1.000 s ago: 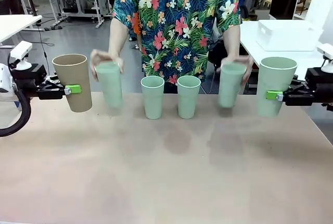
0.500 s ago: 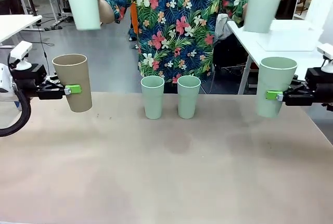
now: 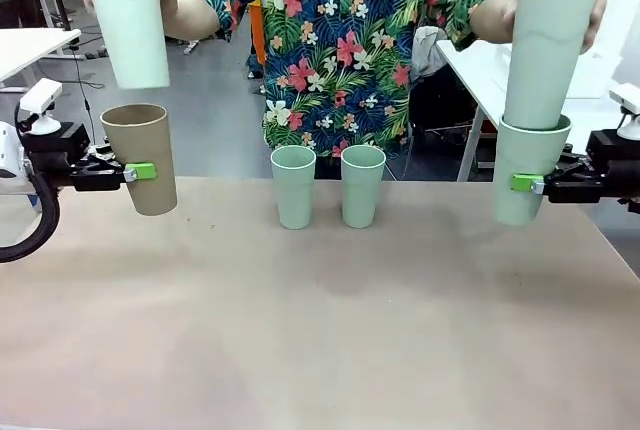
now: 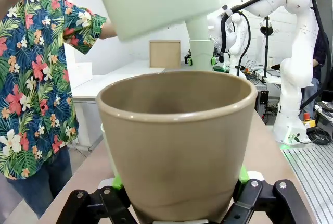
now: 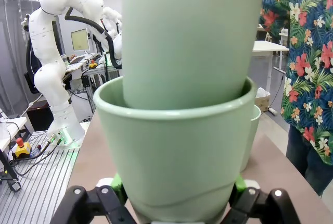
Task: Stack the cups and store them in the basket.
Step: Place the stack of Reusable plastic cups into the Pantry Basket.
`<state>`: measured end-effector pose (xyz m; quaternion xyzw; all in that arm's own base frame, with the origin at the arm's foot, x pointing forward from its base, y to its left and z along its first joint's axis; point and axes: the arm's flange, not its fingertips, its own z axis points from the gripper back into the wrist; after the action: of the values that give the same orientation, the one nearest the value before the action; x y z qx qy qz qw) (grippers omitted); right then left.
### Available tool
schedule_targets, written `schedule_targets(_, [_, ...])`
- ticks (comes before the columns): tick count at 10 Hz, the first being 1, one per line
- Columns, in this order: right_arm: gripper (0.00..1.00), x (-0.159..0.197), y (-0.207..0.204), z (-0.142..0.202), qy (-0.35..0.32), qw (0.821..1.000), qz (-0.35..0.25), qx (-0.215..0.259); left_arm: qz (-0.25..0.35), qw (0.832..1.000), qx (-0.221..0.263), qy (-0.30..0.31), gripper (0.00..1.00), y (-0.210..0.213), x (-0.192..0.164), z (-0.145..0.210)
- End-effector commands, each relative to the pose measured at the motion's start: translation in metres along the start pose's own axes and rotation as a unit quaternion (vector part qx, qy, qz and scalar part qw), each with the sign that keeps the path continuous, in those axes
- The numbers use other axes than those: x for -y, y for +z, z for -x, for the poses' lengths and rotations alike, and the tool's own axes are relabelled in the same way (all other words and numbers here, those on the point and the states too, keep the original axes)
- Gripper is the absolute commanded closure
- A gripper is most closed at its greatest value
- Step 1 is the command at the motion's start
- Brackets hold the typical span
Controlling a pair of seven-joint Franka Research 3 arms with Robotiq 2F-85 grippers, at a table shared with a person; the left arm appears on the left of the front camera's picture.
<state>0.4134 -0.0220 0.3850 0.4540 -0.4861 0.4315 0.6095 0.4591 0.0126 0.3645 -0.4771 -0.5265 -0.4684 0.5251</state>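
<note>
Cups (image 3: 293, 186): tapered, matte, mostly mint-green

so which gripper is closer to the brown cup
Left. The left gripper is clamped on the brown cup; the right gripper is far across the table, clamped on a green cup.

tan cup (image 3: 140, 155): smooth matt plastic, slight sheen at rim. mint cups (image 3: 293, 186): same smooth matt plastic. tabletop (image 3: 330, 340): matt beige-brown board, faintly blotchy. fingers (image 3: 141, 171): black hard casing, green rubbery-looking pads. shirt (image 3: 340, 40): printed floral cloth.
</note>
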Motion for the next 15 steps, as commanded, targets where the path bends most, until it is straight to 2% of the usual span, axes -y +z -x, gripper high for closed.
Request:
schedule_targets(1, [0.15,0.0007,0.0,-0.0024,0.004,1.0,0.0,0.001,0.001,1.0,0.001,-0.004,0.15,-0.0007,-0.0003,-0.0035])
schedule_targets(15, [0.15,0.0007,0.0,-0.0024,0.004,1.0,0.0,0.001,0.001,1.0,0.001,-0.004,0.15,-0.0007,-0.0003,-0.0035])
